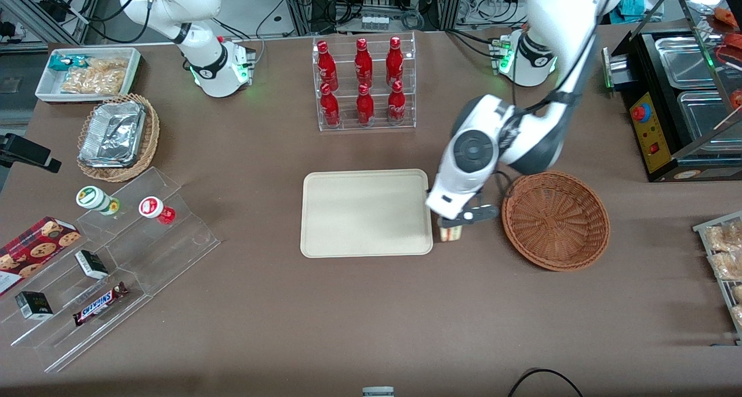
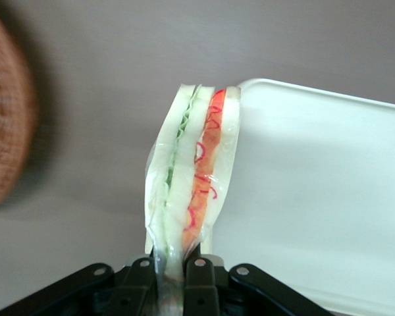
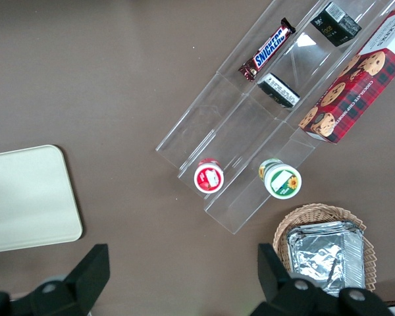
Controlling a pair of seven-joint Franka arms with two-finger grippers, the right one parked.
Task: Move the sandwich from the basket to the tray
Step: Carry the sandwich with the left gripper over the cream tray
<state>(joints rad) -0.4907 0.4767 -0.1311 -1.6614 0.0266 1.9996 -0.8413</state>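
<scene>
My left gripper (image 1: 455,222) hangs between the basket (image 1: 555,220) and the tray (image 1: 366,212), just off the tray's edge, shut on the sandwich (image 1: 450,232). The wrist view shows the wrapped sandwich (image 2: 192,172) pinched at its narrow end between the black fingers (image 2: 200,284), its green and red filling layers facing the camera. It hangs above the brown table right beside the tray's corner (image 2: 316,191). The reddish-brown wicker basket (image 2: 6,131) shows nothing inside it, and nothing lies on the tray.
A clear rack of red bottles (image 1: 363,84) stands farther from the front camera than the tray. Toward the parked arm's end are a tan wicker basket with foil containers (image 1: 116,136), a white snack bin (image 1: 88,73) and an acrylic stepped display (image 1: 116,258). A black appliance (image 1: 678,107) sits at the working arm's end.
</scene>
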